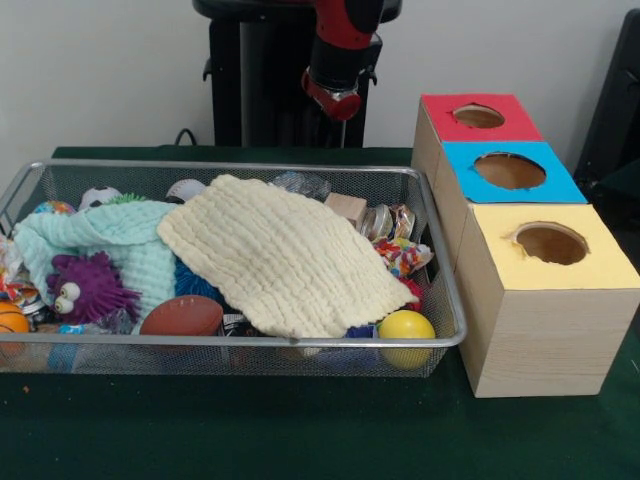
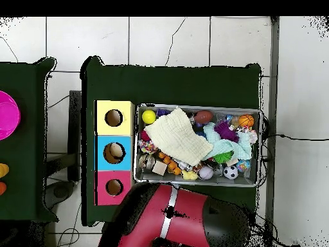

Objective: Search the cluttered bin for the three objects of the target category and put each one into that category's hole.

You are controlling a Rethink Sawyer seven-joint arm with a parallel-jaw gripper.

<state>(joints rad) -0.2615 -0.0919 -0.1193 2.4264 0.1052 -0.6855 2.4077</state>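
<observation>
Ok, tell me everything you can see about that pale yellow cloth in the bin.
The pale yellow cloth is a soft, crinkle-textured fabric that looks like muslin or gauze, roughly square with wavy edges. It lies spread out and slightly rumpled, turned like a diamond, across the middle of the bin. It rests on top of the clutter, overlapping an edge of the mint green cloth and lying beside the brown football. The yellow ball sits just past its near corner. The gripper hangs clear behind the bin.
</observation>
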